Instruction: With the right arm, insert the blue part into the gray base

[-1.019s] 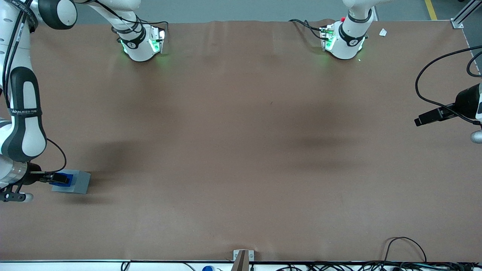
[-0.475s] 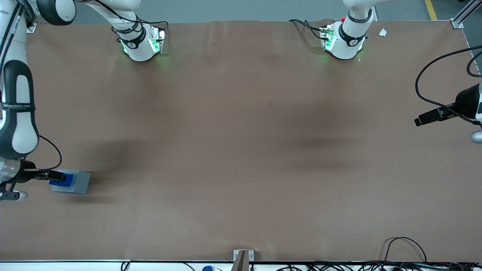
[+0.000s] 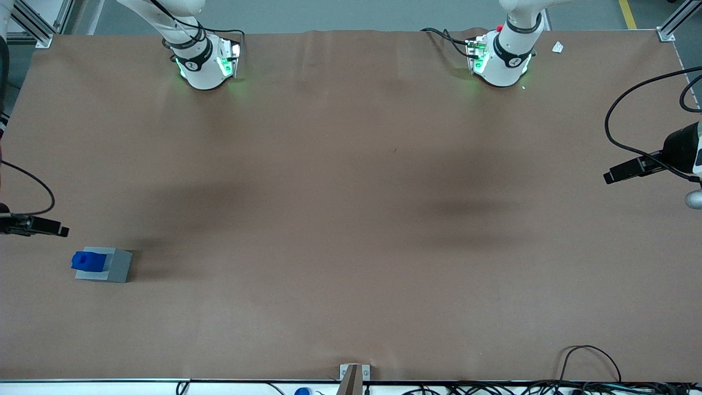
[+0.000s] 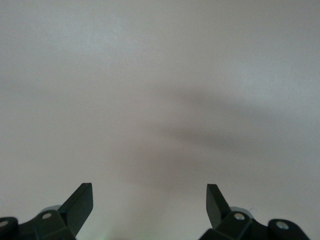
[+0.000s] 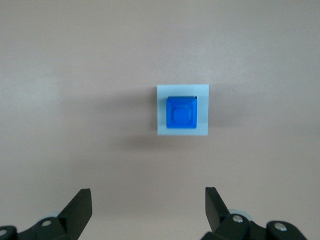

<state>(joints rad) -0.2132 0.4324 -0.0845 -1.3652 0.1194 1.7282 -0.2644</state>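
Now the blue part [image 5: 181,113] sits in the gray base [image 5: 202,109]; jaws [image 5: 145,210] released, raised above.

The right arm [image 3: 4,66] is partly cut off at the front view's edge; its base and lower arm show at the top left, and its gripper [image 3: 57,230] tip above the gray base [image 3: 112,265]. The blue part [image 5: 182,114] hides the base's recess.

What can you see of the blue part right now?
The blue part is a small bright-blue block, plastic by its look, with a raised rounded-square boss on top. It sits upright in the gray base, whose pale rim frames it all round, and juts above it. Nothing else touches it. The gripper, open, is lifted clear above it, at the working arm's end of the table.
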